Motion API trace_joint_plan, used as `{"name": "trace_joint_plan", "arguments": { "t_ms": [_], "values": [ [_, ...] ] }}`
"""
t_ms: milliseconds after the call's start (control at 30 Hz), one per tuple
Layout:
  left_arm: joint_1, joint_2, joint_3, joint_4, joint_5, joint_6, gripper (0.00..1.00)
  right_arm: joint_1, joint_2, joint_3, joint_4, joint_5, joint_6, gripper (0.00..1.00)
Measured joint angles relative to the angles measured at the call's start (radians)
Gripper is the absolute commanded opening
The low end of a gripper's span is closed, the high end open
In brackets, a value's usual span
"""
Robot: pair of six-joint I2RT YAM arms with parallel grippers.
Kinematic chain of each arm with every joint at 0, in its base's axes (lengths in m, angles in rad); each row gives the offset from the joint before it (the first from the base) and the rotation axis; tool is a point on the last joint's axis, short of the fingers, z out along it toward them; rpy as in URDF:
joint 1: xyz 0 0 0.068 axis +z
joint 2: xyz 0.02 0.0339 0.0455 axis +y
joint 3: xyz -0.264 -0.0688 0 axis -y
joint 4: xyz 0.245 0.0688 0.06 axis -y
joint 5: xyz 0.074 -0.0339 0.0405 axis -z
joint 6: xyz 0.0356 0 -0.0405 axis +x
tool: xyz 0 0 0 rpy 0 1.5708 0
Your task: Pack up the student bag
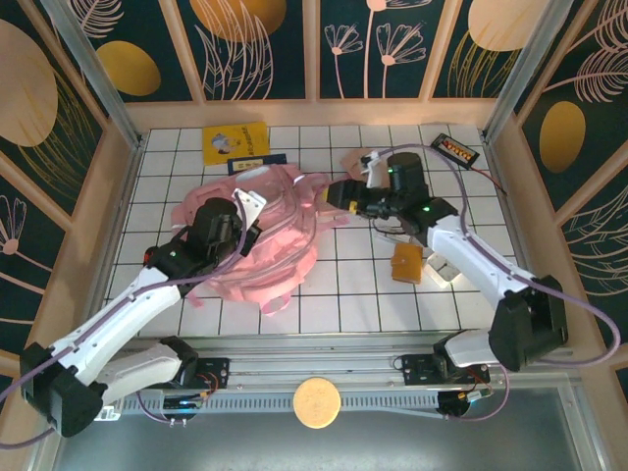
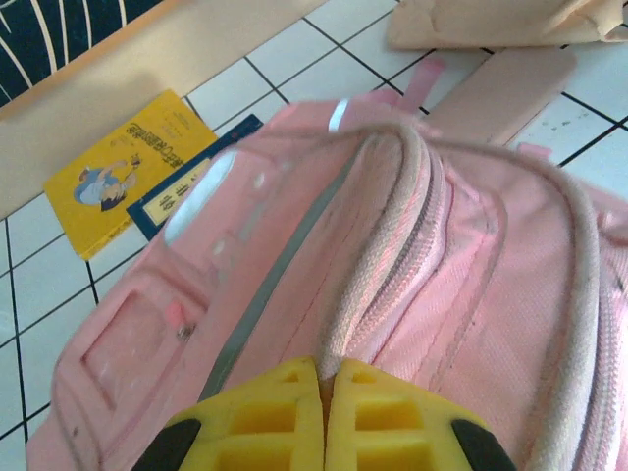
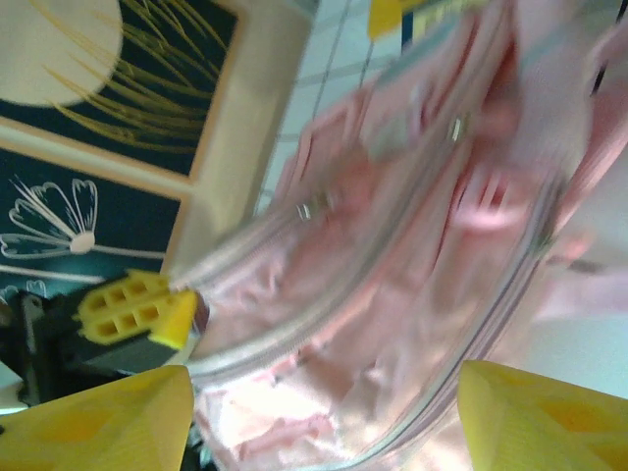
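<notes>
The student bag (image 1: 275, 245), a large pale-pink backpack, lies crumpled on the tiled table, left of centre. My left gripper (image 1: 245, 211) is over its upper part. In the left wrist view its yellow fingers (image 2: 265, 412) are pressed together, and the left gripper (image 2: 324, 368) is shut on the pale zip trim of the bag (image 2: 412, 285). My right gripper (image 1: 339, 194) hangs at the bag's right edge. In the right wrist view the right gripper (image 3: 324, 432) stands open, its yellow fingertips (image 3: 98, 422) wide apart, with the bag's pink opening (image 3: 392, 245) blurred beyond them.
A yellow book (image 1: 235, 142) lies partly under a dark blue one (image 1: 257, 162) behind the bag. At the back right are a pink pouch (image 1: 365, 157) and a black device (image 1: 456, 149). A brown block (image 1: 407, 263) and a white item (image 1: 442, 267) lie under the right arm. A wooden disc (image 1: 316, 402) sits on the near rail.
</notes>
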State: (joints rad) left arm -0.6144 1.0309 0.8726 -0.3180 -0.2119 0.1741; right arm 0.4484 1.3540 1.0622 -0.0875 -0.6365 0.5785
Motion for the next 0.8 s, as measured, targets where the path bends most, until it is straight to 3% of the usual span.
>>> {"name": "trace_joint_plan", "arguments": {
  "t_ms": [67,233,333,467,600,800],
  "values": [
    [0.007,-0.001,0.001,0.023,0.013,0.019,0.0,-0.04,-0.031,0.0,0.014,0.026,-0.035,0.79],
    [0.015,-0.001,0.001,0.053,0.032,0.041,0.0,-0.124,0.014,0.001,0.05,0.013,-0.16,0.75],
    [0.028,-0.001,0.001,0.052,0.053,0.053,0.0,-0.133,0.087,-0.032,0.101,-0.039,-0.322,0.64],
    [0.04,-0.002,0.004,0.035,0.105,0.096,0.0,-0.104,0.124,-0.151,0.182,-0.122,-0.649,0.58],
    [0.055,-0.014,0.008,-0.005,0.163,0.142,0.0,-0.121,0.22,-0.178,0.285,-0.216,-0.867,0.57],
    [0.087,-0.047,0.029,-0.062,0.22,0.191,0.0,-0.114,0.38,-0.096,0.29,-0.304,-1.08,0.57]
  ]
}}
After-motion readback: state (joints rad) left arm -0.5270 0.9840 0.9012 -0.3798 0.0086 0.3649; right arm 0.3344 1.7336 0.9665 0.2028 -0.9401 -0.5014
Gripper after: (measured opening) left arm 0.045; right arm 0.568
